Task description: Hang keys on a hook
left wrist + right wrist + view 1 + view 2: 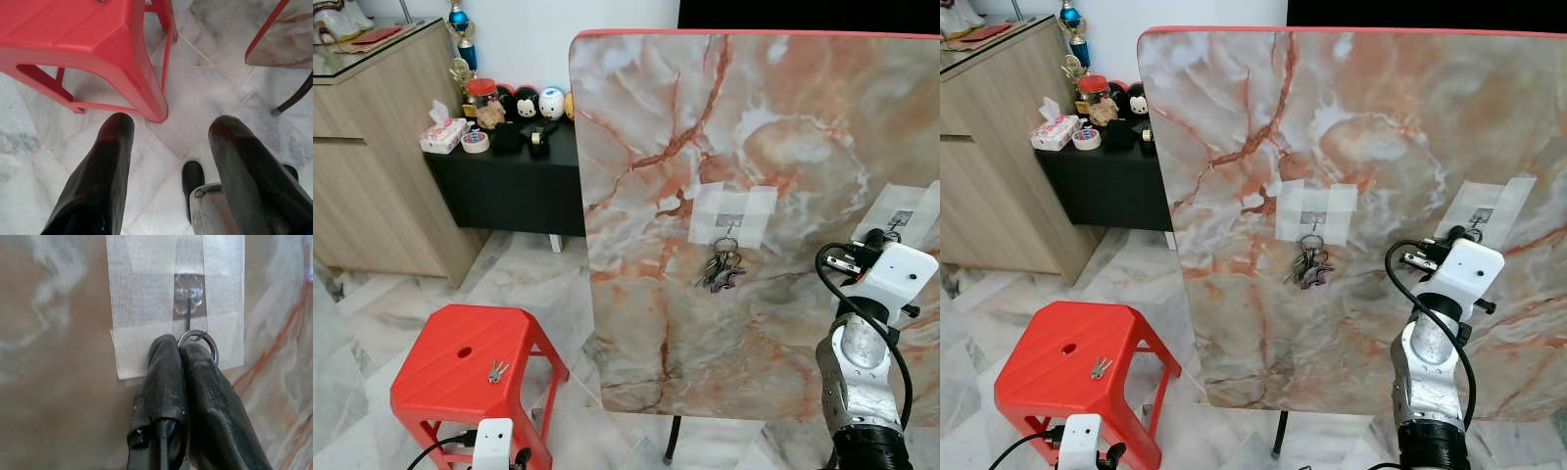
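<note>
A marbled table top (656,108) stands upright, with two taped clear hooks on it. A bunch of keys (722,271) hangs from the middle hook (729,223). My right gripper (180,343) is raised at the right hook (189,308) and is shut on a metal key ring (208,340). The ring's top meets the hook's lower tip. Whether it hangs on the hook, I cannot tell. Another small set of keys (496,371) lies on the red stool (431,382). My left gripper (168,125) hangs open, low beside that stool, holding nothing.
A wooden cabinet (372,147) stands at the left. A black low table (509,181) beside it carries a tissue box (442,134), tape and toys. A black table leg (674,441) reaches the marble floor below the upright top.
</note>
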`<state>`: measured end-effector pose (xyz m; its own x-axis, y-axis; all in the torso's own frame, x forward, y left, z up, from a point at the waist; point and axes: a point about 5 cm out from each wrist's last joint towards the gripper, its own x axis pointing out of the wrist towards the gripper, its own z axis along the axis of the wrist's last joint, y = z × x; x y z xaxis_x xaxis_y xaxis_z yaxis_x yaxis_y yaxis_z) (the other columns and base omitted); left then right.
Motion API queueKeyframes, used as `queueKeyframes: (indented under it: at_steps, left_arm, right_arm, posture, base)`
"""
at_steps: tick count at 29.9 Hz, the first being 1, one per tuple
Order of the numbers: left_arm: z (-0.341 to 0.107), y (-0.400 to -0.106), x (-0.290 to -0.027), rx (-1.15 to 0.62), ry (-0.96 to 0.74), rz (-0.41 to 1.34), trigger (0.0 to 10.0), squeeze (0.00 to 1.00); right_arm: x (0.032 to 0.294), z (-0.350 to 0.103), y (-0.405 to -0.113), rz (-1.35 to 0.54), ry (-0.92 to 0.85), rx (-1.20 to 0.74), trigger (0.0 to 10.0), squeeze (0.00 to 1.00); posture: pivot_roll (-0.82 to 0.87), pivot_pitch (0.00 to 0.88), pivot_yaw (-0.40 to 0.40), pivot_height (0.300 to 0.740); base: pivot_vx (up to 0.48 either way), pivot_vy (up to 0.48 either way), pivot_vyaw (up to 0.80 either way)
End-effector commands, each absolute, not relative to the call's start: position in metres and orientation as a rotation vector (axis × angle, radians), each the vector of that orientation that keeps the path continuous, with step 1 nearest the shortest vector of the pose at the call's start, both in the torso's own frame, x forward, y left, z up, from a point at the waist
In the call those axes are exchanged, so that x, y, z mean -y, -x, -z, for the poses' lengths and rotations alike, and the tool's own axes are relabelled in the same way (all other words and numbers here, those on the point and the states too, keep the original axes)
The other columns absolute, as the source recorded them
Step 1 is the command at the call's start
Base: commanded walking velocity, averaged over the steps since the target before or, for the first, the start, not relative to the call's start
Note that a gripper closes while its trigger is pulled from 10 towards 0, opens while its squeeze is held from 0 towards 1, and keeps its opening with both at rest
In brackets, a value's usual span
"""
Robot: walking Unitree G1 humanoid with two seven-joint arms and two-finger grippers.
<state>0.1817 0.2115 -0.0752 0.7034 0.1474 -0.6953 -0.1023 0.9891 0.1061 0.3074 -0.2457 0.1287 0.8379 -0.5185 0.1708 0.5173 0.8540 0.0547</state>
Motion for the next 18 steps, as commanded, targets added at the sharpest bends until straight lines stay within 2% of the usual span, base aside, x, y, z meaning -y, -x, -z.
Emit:
queueKeyframes:
  at_steps: [1,2,3,4,5,6,7,8,18]
  left_arm:
    - [0.0753,-0.1812,-0.2117,-0.781,-0.075,-0.134,10.0,0.0]
    - [0.0753,-0.1813,-0.2116,-0.781,-0.075,-0.134,10.0,0.0]
    - [0.0752,-0.1815,-0.2114,-0.78,-0.075,-0.134,10.0,0.0]
    - [0.0752,-0.1816,-0.2113,-0.779,-0.075,-0.133,10.0,0.0]
    - [0.0751,-0.1818,-0.2111,-0.778,-0.075,-0.133,10.0,0.0]
    - [0.075,-0.182,-0.2109,-0.777,-0.075,-0.132,10.0,0.0]
    - [0.0749,-0.1821,-0.2107,-0.776,-0.075,-0.132,10.0,0.0]
    - [0.0749,-0.1822,-0.2107,-0.776,-0.075,-0.131,10.0,0.0]
    - [0.0747,-0.1823,-0.2107,-0.772,-0.075,-0.131,10.0,0.0]
  right_arm:
    - [0.2456,-0.1282,-0.3096,0.545,-0.021,0.173,10.0,0.18]
    - [0.2454,-0.128,-0.3097,0.544,-0.021,0.173,10.0,0.18]
    - [0.2452,-0.1279,-0.3097,0.543,-0.022,0.172,10.0,0.31]
    - [0.2451,-0.1278,-0.3098,0.542,-0.023,0.172,10.0,0.55]
    - [0.2448,-0.1276,-0.3098,0.541,-0.024,0.172,10.0,0.66]
    - [0.2445,-0.1274,-0.3098,0.538,-0.025,0.171,10.0,0.68]
    - [0.2443,-0.1272,-0.3098,0.536,-0.024,0.17,10.0,0.82]
    - [0.2442,-0.127,-0.3098,0.534,-0.025,0.169,10.0,0.88]
    - [0.2386,-0.1327,-0.3095,0.494,-0.045,0.221,10.0,0.9]
  posture:
    - [0.01,0.0,-0.014,0.74]
    - [0.01,0.0,-0.014,0.74]
    - [0.01,0.0,-0.014,0.74]
    - [0.01,0.0,-0.014,0.74]
    - [0.01,0.0,-0.014,0.74]
    - [0.01,0.0,-0.014,0.74]
    - [0.01,0.0,-0.014,0.74]
    - [0.01,0.0,-0.014,0.74]
    - [0.01,0.0,-0.014,0.74]
  base:
    - [0.0,0.0,0.0]
    - [0.0,0.0,0.0]
    - [0.0,0.0,0.0]
    - [0.0,0.0,0.0]
    - [0.0,0.0,0.0]
    - [0.0,0.0,0.0]
    - [0.0,0.0,0.0]
    - [0.0,0.0,0.0]
    - [0.0,0.0,0.0]
